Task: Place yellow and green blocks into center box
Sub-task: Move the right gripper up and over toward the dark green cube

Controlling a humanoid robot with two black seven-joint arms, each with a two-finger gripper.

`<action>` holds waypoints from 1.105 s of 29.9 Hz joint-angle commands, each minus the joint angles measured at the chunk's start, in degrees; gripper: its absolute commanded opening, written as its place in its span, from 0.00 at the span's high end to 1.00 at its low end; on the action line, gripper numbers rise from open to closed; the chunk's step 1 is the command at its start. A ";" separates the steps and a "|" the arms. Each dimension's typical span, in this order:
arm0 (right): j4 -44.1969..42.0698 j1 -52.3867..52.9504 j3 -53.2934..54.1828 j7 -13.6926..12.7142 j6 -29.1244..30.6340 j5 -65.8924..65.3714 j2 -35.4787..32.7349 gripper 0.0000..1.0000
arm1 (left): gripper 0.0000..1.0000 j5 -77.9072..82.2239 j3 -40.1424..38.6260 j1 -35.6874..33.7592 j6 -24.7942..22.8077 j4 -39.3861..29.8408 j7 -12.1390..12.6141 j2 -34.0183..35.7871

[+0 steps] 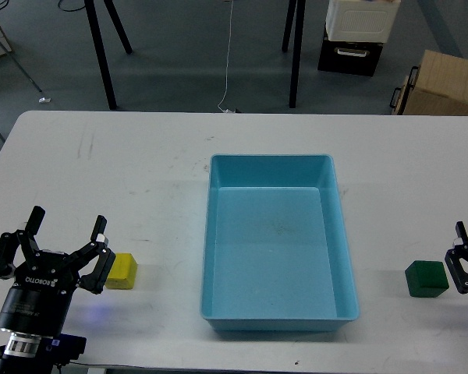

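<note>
The yellow block point(123, 270) lies on the white table point(140, 171), left of the center box point(277, 315), a light-blue tray holding nothing. My left gripper point(69, 222) stands open at the lower left, and its right finger point(100, 265) is just beside the yellow block, not around it. The green block point(427, 278) rests right of the tray. My right gripper point(462, 251) pokes in at the right edge, open, with its fingers next to the green block's right side and nothing between them.
Beyond the table's far edge are black stand legs point(101, 54), a black-and-white crate point(355, 35) and a brown wooden cabinet point(444, 86) on the floor. A cable point(228, 62) hangs down toward the table's far edge.
</note>
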 commanded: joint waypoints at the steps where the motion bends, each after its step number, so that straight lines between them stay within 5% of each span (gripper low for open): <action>1: -0.01 0.44 -0.07 -0.34 1.07 -0.01 0.28 0.00 | 0.00 0.09 -0.04 0.02 0.00 0.00 -0.58 0.06; 5: -1.15 0.79 2.03 -0.51 5.70 0.08 0.28 0.00 | 0.00 0.09 -0.57 -0.07 0.00 0.00 -0.50 0.32; 15: -2.30 3.78 4.85 -0.86 3.39 4.82 -1.46 0.00 | 0.00 0.00 0.04 -0.24 0.00 0.00 0.12 0.15; 19: -2.21 3.87 4.85 -2.00 -3.83 4.56 -12.34 0.00 | 0.00 0.00 0.22 -1.55 0.00 0.00 0.21 -0.12; 25: -3.00 9.65 2.31 -2.80 -6.21 3.51 -36.77 0.00 | 0.00 0.09 0.22 -4.37 0.00 0.00 0.30 -0.21; 29: -5.72 20.01 -4.88 -6.39 -6.83 -1.40 -50.14 0.00 | 0.00 0.09 0.22 -5.34 0.00 0.09 0.21 -0.03; 33: -9.67 35.73 -17.70 -8.16 -7.36 -9.57 -52.81 0.00 | 0.00 0.09 0.22 -5.95 0.22 0.44 0.12 -0.03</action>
